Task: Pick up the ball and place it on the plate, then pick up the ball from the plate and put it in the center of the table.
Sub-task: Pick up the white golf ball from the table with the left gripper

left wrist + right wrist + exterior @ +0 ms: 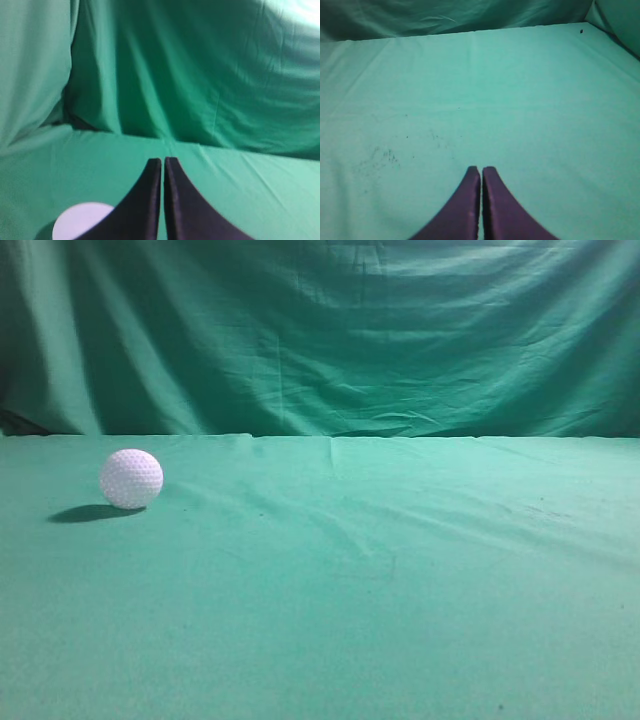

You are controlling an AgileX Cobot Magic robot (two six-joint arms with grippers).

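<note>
The white dimpled ball (131,478) rests on the green table (380,580) at the left, with its shadow to its left. No gripper shows in the exterior view. My left gripper (163,161) is shut and empty, held above the cloth. A blurred white round shape (77,223) lies low and to its left, partly hidden behind the left finger; it looks like the ball. My right gripper (481,170) is shut and empty over bare cloth (485,90). No plate is in view.
A draped green curtain (340,330) hangs behind the table's far edge and also fills the upper part of the left wrist view (200,75). Small dark specks (380,155) mark the cloth ahead of the right gripper.
</note>
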